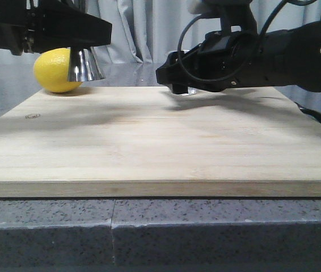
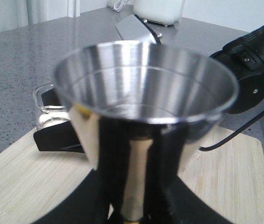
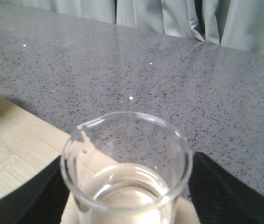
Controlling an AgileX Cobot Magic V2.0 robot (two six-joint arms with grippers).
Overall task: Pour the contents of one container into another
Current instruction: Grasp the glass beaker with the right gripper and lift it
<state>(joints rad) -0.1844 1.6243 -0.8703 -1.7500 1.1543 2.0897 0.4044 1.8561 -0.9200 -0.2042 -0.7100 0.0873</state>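
The steel jigger (image 2: 143, 93) hangs above the board's far left corner, and my left gripper (image 2: 134, 205) is shut on its narrow waist. Its upper cone looks empty. In the front view only its lower cone (image 1: 84, 65) shows under the left gripper (image 1: 80, 42). The clear glass beaker (image 3: 127, 172) stands on the board's far edge with clear liquid in it. My right gripper (image 3: 127, 191) is closing on it, one dark finger (image 3: 29, 200) at each side. From the front, only the beaker's base (image 1: 190, 90) shows beside the right gripper (image 1: 178, 86).
A yellow lemon (image 1: 55, 71) lies at the far left corner of the wooden board (image 1: 149, 141), just behind the hanging jigger. The board rests on a grey speckled counter (image 1: 149, 232). A black cable (image 2: 234, 133) trails from the right arm. Curtains hang behind.
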